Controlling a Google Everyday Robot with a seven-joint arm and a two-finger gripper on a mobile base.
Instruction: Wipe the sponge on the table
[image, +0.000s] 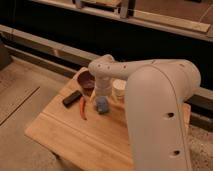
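The blue sponge (102, 105) lies on the light wooden table (75, 132), near its middle. My gripper (101, 98) hangs straight down over the sponge, at the end of the white arm that reaches in from the right. The gripper's lower end meets the sponge's top, and the arm covers part of the sponge.
A maroon bowl (86, 79) stands at the table's far edge. A black rectangular bar (72, 98) lies left of the sponge, and a thin red-orange curved item (83, 108) lies between them. A white cup (119, 90) stands behind the arm. Speckled grey floor (20, 100) surrounds the table.
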